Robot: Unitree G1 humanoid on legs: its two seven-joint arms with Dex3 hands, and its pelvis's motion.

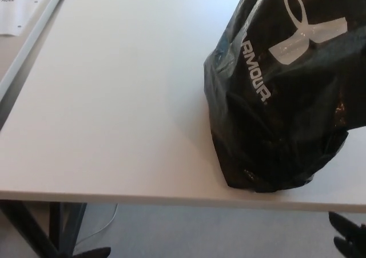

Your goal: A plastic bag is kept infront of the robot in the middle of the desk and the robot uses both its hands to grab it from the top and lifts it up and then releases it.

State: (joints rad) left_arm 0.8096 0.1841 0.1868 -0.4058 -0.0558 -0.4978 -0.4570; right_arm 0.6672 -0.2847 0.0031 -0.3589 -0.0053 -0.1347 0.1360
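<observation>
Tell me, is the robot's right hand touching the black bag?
Apart. In the head view the right hand is low at the bottom right corner, below the desk edge, while the black bag sits up on the desk, with desk edge and floor between them.

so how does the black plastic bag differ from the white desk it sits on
The crinkled, glossy black plastic bag bulges upward; the white desk is flat, smooth and matte. The bag carries white lettering and a logo; the desk surface is plain. The bag sits at the right near the front edge, partly cropped; the desk spans the view.
</observation>
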